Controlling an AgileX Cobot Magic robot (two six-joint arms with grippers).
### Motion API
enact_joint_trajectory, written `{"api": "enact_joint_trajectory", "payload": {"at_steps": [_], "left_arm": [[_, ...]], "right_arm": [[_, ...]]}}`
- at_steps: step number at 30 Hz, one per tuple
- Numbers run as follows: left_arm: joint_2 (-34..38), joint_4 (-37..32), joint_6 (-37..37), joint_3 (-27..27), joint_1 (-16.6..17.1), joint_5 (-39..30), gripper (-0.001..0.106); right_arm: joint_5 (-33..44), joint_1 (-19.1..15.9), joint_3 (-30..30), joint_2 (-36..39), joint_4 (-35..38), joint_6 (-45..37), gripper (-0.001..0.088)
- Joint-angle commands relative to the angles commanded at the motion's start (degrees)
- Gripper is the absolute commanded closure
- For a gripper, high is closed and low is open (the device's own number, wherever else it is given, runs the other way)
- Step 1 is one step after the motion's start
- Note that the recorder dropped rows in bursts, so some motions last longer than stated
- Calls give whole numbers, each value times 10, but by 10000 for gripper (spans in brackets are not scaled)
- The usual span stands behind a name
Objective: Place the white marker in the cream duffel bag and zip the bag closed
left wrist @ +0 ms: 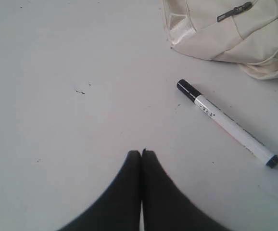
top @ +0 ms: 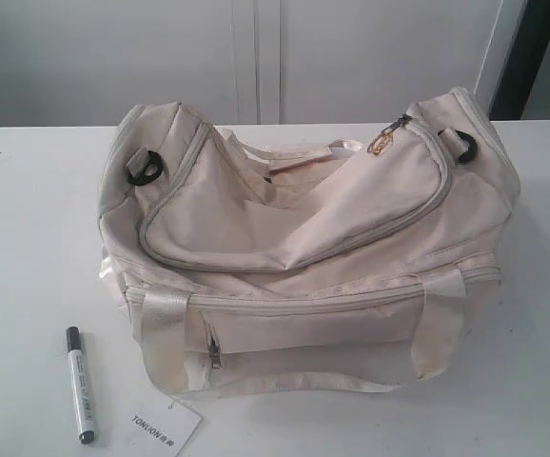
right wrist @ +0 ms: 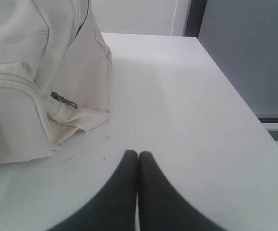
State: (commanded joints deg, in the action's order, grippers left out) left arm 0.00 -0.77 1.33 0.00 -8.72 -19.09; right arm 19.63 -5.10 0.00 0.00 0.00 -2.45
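Observation:
The cream duffel bag (top: 304, 248) sits in the middle of the white table (top: 28, 219), its curved top flap slack and its zipper pull (top: 401, 125) at the right end. The white marker (top: 79, 384) with black cap lies on the table at the bag's front left. In the left wrist view the marker (left wrist: 228, 123) lies apart from my left gripper (left wrist: 141, 153), which is shut and empty over bare table, with a bag corner (left wrist: 225, 29) beyond. My right gripper (right wrist: 138, 154) is shut and empty beside the bag's end (right wrist: 38, 77). Neither gripper shows in the exterior view.
A white paper tag (top: 166, 428) with printed text lies by the bag's front left corner, next to the marker. The table's right edge (right wrist: 240, 96) drops off close to my right gripper. A white wall stands behind the table.

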Motion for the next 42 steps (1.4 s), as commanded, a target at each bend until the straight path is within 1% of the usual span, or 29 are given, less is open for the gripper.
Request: {"api": "enact_joint_trajectory", "payload": {"at_steps": [23,29,37,42], "left_arm": [[0,0,0,0,0,0,1053],[0,0,0,0,0,0,1053],[0,0,0,0,0,0,1053],[0,0,0,0,0,0,1053]], "right_arm": [[1,0,-1,0,0,0,868],[0,0,-37,0,0,0,868],[0,0,-103,0,0,0,868],[-4,0,-109,0,0,0,868]]}}
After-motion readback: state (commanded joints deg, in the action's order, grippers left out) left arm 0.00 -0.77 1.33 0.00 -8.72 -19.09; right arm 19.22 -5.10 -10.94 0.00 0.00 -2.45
